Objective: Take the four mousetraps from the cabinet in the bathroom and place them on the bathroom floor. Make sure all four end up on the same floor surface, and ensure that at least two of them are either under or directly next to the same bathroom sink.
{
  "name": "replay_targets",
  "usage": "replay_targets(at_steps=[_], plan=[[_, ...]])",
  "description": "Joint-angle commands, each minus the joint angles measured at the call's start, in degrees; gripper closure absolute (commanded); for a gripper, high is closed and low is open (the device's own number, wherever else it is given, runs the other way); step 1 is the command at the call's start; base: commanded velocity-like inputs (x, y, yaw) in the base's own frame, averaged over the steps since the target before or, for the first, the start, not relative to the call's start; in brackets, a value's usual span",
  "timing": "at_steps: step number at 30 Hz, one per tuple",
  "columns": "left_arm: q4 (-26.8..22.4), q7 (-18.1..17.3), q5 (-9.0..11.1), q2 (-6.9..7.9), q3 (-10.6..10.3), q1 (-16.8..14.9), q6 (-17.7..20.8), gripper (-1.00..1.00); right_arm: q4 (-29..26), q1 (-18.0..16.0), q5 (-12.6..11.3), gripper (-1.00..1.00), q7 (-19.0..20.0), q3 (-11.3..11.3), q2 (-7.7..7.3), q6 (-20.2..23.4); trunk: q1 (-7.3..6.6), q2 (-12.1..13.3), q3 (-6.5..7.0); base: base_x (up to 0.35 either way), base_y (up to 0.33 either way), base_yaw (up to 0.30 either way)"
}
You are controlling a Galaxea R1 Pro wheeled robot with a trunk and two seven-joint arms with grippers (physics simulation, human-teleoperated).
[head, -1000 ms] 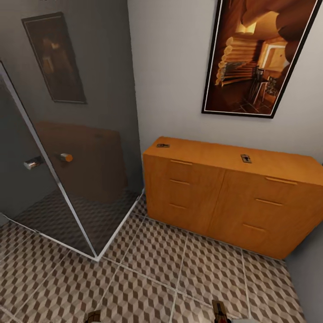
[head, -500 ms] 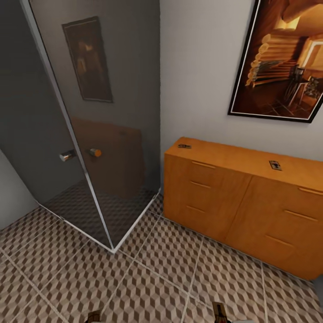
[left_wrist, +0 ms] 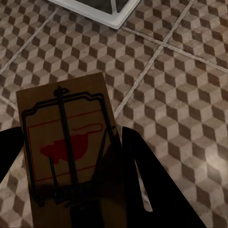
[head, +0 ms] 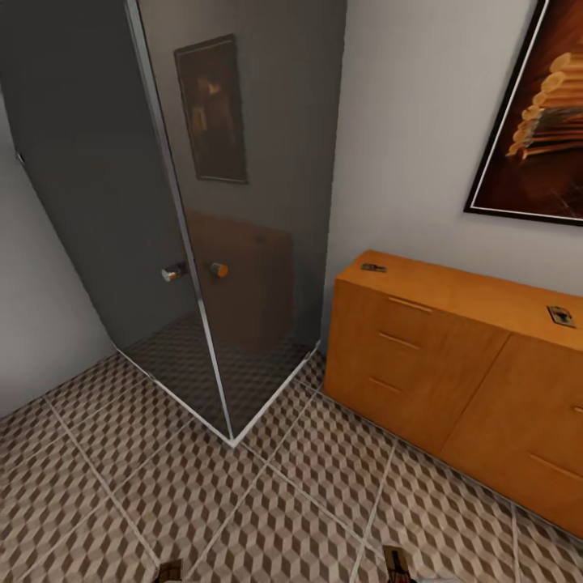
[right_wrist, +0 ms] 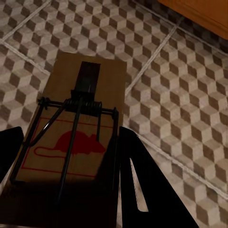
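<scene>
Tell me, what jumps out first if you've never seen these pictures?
Each claw holds a tan wooden mousetrap with a red mouse print: one in the left claw, one in the right claw, above the cube-patterned tile floor. Ahead stands an orange-brown wooden cabinet with two more small mousetraps on top, beside a dark glass shower enclosure.

Head cam sits high, tilted down and forward: takes in the bathroom floor (head: 267,518), the glass shower enclosure (head: 243,243) and the cabinet (head: 437,380) at the wall, all at room range. Left wrist cam looks along its gripper (left_wrist: 71,161), close over the tiles, enclosure's white base corner (left_wrist: 111,14) just ahead. Right wrist cam does likewise along its gripper (right_wrist: 71,161), with the cabinet's lower edge (right_wrist: 199,12) near. Shared across all three: the cube-pattern floor between enclosure and cabinet.
</scene>
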Motion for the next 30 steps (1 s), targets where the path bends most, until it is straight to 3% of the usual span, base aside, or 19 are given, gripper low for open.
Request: replay_targets(at_steps=[1,30], plan=[[0.24,0.55,-0.59,-0.02,-0.21,-0.11,-0.26,1.00,0.01,-0.02,0.11,1.00,-0.43,0.13,-0.03,-0.15,0.00,-0.03,-0.05,0.000,0.000,0.287],[0.24,0.55,-0.59,-0.26,-0.21,-0.11,-0.26,1.00,0.25,-0.02,0.11,1.00,-0.43,0.13,0.05,-0.15,0.00,-0.03,-0.05,0.000,0.000,0.287]])
